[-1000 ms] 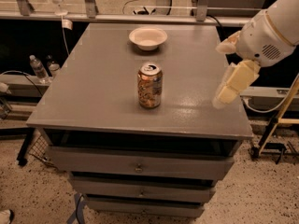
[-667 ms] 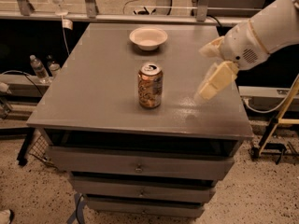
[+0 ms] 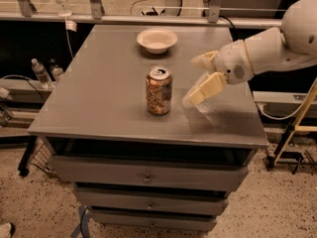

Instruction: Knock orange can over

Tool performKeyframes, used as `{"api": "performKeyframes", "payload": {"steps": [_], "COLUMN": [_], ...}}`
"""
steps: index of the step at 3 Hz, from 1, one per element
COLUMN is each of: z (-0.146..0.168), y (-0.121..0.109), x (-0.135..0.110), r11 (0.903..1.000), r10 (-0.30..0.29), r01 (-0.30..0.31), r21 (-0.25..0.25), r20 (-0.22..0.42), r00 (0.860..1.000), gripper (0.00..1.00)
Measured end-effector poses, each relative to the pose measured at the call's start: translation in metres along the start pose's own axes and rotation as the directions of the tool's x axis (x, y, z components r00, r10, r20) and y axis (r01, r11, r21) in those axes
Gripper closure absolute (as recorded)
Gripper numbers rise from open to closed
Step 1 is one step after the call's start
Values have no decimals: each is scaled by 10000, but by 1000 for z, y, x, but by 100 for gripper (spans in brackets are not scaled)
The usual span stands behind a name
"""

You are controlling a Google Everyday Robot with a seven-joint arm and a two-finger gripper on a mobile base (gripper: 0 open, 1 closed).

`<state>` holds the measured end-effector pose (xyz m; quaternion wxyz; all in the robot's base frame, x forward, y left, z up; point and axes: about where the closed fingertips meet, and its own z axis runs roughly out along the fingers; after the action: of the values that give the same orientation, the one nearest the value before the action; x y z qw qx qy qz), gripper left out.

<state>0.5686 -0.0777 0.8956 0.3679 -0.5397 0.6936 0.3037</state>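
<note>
The orange can (image 3: 159, 90) stands upright near the middle of the grey table top (image 3: 99, 88); it has a mottled orange-gold body and a silver pull-tab top. My gripper (image 3: 191, 82) reaches in from the right on a white arm (image 3: 267, 48). It is just right of the can at can height, a small gap away and not touching. Its cream fingers (image 3: 205, 88) are spread apart and hold nothing.
A shallow white bowl (image 3: 157, 39) sits at the table's back centre. Drawers (image 3: 146, 175) lie below the top. Water bottles (image 3: 40, 72) stand on a low shelf at left. A yellow-legged stand (image 3: 297, 128) is on the floor at right. A rail runs behind the table.
The arm has swung left across the table, bringing the gripper from the right edge to just beside the can. The can and bowl have not moved.
</note>
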Motion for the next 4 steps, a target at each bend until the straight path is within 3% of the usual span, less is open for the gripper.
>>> {"api": "performKeyframes", "payload": {"steps": [2,4], "z": [27,49], "y": [11,29], "x": [-20,-38], "r11": [9987,9931], "r10": [75,-22], "r01": [24,324], "r21": [-514,-1129], "r20": [1907,2582], "r00": [9816,9661], "gripper": [0,0]}}
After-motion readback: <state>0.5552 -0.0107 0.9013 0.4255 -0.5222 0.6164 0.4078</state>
